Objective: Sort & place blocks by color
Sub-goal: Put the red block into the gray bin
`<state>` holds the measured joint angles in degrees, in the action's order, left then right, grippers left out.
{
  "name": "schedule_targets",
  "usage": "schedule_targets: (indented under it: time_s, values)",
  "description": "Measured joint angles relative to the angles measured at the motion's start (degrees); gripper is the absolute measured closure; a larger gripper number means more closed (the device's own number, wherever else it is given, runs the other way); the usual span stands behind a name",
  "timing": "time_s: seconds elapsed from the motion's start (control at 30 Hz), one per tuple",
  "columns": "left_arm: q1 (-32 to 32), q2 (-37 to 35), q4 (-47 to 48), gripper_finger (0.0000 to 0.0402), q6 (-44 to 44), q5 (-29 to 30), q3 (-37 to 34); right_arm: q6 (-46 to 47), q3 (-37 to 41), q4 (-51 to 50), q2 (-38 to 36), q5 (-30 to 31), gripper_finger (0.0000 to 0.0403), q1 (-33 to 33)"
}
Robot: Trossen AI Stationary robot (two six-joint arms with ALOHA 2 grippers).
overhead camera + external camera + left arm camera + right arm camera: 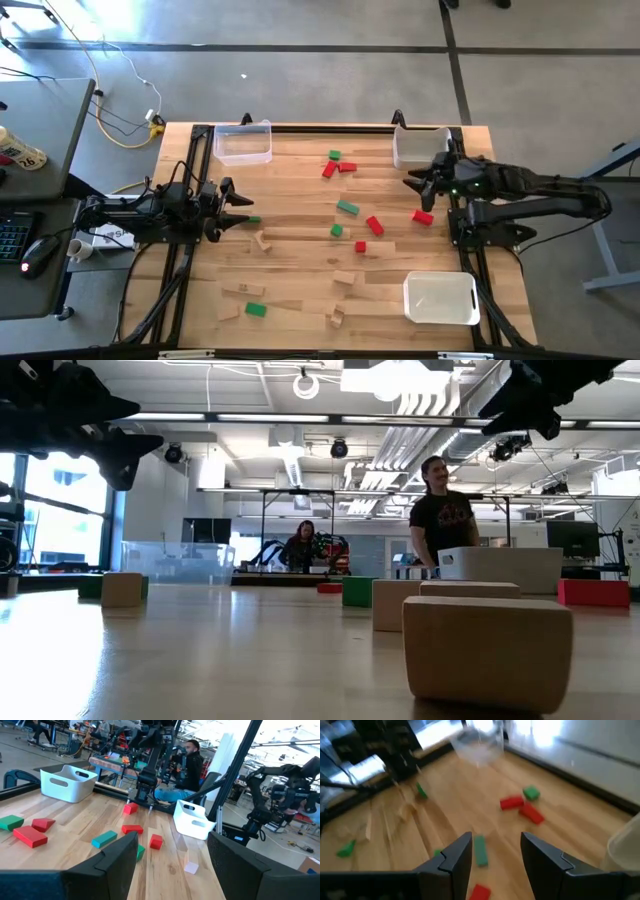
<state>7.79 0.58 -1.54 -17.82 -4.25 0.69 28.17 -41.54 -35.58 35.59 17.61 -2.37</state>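
Observation:
Red, green and plain wood blocks lie flat and scattered on the wooden table. Among them are a red block, a green bar and a wood piece. My left gripper stands open and level at the table's left side, with a small green block just beyond its fingertips; nothing lies between its fingers. My right gripper hangs open above the table's right side, slanting down toward the green bar, with nothing between its fingers.
A clear bin stands at the far left, a white bin at the far right and another white bin at the near right. Beyond the table, a desk with a keyboard sits to the left and people are in the room.

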Motion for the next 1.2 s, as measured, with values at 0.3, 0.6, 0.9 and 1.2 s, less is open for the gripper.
schedule_targets:
  time_s: [0.3,0.6,0.9,1.2]
  values:
    - [0.0,0.0,0.0,0.0174,0.0,0.0,0.0,9.4,-4.3,-9.8,9.2,-6.6,0.0247,0.0]
    - [0.0,0.0,0.0,0.0174,0.0,0.0,0.0,9.4,-5.7,-9.7,17.1,-9.9,0.0227,0.0]
    - [0.0,0.0,0.0,0.0174,-0.1,0.0,0.0,8.4,-10.5,-11.6,24.3,-15.0,0.0180,0.0]
    - [0.0,0.0,0.0,0.0174,0.0,0.0,0.0,4.4,-19.9,-27.3,34.6,-14.7,0.0178,0.0]
